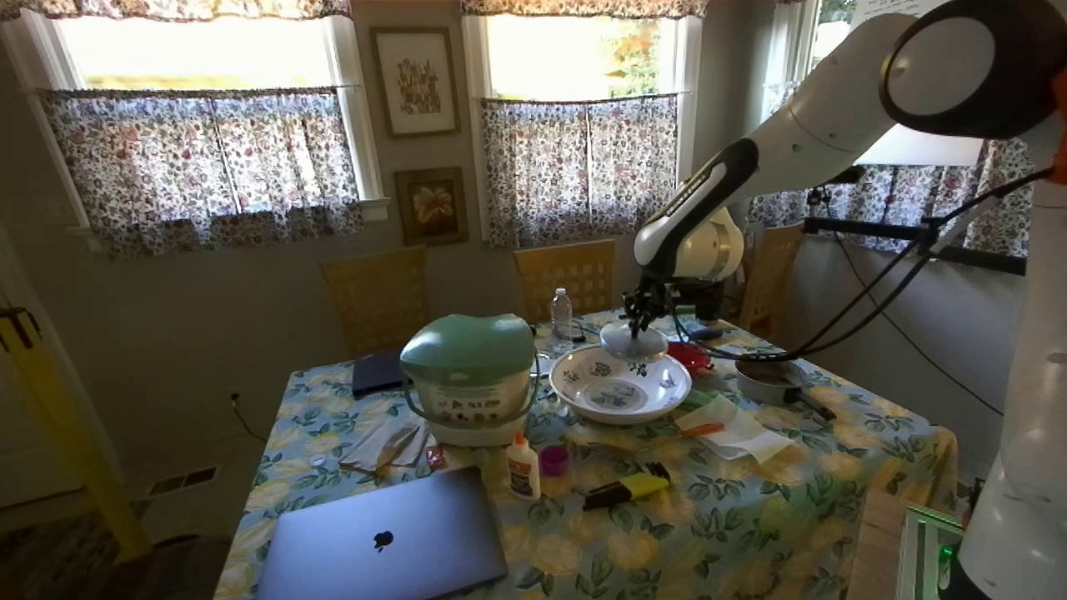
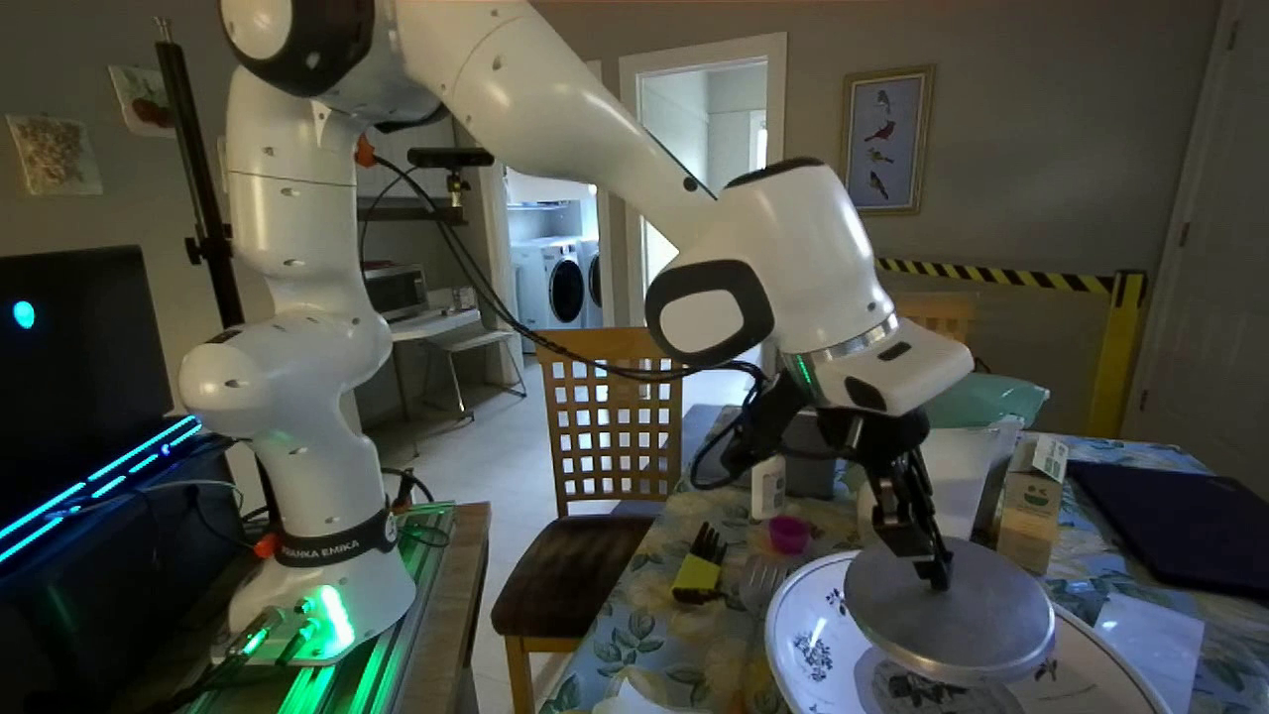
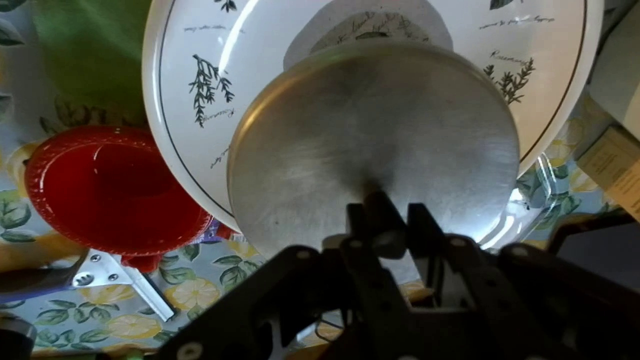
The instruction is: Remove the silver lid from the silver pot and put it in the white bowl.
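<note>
The silver lid (image 1: 625,340) hangs tilted over the far part of the white bowl (image 1: 575,398). My gripper (image 1: 638,327) is shut on the lid's dark knob and holds the lid from above. In an exterior view the lid (image 2: 952,620) covers part of the white bowl (image 2: 808,620), with my gripper (image 2: 935,575) at its top. In the wrist view the fingertips (image 3: 382,215) close on the knob at the middle of the lid (image 3: 370,115), and the bowl (image 3: 180,100) shows behind it. The silver pot (image 1: 757,390), uncovered with a dark handle, stands apart to the right of the bowl.
A big pale-green domed vessel (image 1: 467,350) stands beside the bowl. A red dish (image 3: 110,195) lies close to the bowl's rim. A clear bottle (image 1: 561,312), a glue bottle (image 1: 523,467), a purple cup (image 1: 553,460) and a laptop (image 1: 383,537) are on the table.
</note>
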`<state>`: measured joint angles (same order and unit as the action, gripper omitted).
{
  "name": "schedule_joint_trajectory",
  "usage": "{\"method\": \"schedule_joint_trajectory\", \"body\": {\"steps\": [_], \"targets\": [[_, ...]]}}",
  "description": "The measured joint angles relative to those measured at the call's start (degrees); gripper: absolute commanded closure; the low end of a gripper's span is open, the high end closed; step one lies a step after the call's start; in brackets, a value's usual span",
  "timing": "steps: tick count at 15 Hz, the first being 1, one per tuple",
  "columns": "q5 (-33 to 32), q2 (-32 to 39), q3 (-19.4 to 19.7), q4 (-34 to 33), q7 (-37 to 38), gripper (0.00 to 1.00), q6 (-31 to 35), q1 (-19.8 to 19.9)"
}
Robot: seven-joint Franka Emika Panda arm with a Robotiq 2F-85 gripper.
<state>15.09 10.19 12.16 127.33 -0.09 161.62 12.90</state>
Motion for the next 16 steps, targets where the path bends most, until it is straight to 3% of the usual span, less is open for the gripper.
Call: {"method": "schedule_joint_trajectory", "body": {"steps": [4, 9, 16], "targets": [[4.14, 7.00, -2.06, -4.97, -4.05, 0.92, -0.01, 1.77], [4.31, 14.24, -4.72, -11.25, -4.90, 0.93, -0.13, 4.32], [4.27, 17.11, -8.45, -13.26, -6.53, 0.93, -0.01, 5.76]]}}
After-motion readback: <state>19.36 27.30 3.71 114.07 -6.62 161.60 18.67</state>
